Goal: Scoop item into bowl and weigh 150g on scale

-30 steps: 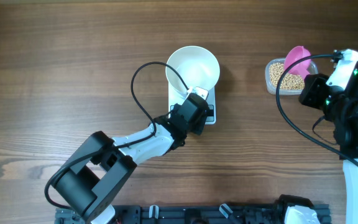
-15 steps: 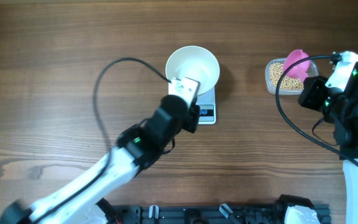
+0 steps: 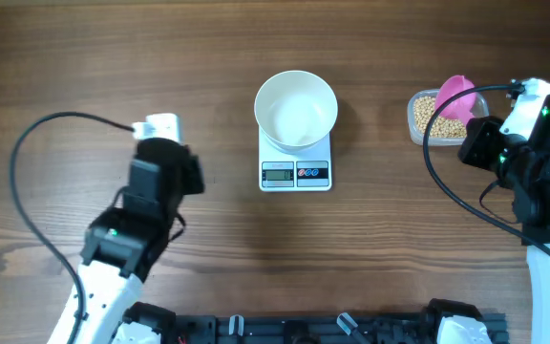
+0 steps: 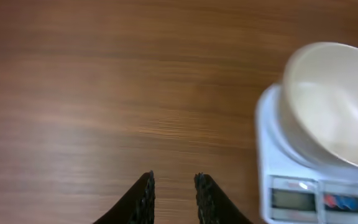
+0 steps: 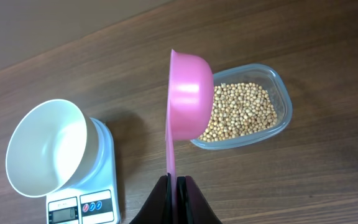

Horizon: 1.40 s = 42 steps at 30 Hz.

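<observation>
The white bowl [image 3: 296,107] stands on the white scale [image 3: 295,173] at mid-table, and no beans show in it. The beans [image 3: 426,115] lie in a clear tub [image 3: 414,129] at the right. My right gripper [image 5: 178,179] is shut on the handle of a pink scoop [image 5: 188,93], which is held on its edge over the tub. My left gripper [image 4: 173,180] hovers over bare wood left of the scale [image 4: 309,193] and bowl [image 4: 331,102]. Its jaws are a little apart with nothing between them.
The table is brown wood. The left arm's black cable [image 3: 27,162] loops out to the left. A black rail [image 3: 304,330] runs along the near edge. The right arm's body [image 3: 542,182] fills the right edge beside the tub.
My left arm has pulled back from the scale's near edge to the left side of the table, and its jaws have parted slightly. The right arm and scoop have not moved.
</observation>
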{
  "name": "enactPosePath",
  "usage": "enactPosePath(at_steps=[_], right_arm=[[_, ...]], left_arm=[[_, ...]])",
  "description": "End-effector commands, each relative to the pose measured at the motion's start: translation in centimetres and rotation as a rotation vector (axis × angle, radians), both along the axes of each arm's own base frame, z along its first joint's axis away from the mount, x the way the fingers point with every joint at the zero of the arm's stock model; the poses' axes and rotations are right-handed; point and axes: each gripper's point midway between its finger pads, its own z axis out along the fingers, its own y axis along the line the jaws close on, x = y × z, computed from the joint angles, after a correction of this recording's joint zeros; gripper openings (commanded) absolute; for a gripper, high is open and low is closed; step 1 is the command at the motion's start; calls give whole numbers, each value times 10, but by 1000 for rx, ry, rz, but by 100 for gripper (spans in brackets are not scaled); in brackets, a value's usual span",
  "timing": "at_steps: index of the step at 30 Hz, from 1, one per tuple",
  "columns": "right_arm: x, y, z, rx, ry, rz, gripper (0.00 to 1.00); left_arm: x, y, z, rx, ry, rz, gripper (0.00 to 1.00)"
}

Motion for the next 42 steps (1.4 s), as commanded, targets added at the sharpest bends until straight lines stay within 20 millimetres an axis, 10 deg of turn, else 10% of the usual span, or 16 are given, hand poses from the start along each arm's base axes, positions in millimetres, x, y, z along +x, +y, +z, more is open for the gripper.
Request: enactPosePath(at_steps=[1, 3, 42], right_arm=[[3, -4, 7, -48, -20, 18, 4], [3, -4, 7, -66, -22, 28, 4], [27, -9, 1, -90, -36, 43, 4]], left_arm=[[1, 46, -1, 17, 11, 153, 52], [0, 58, -2, 18, 15, 192, 100], [0, 70, -3, 18, 19, 229, 100]])
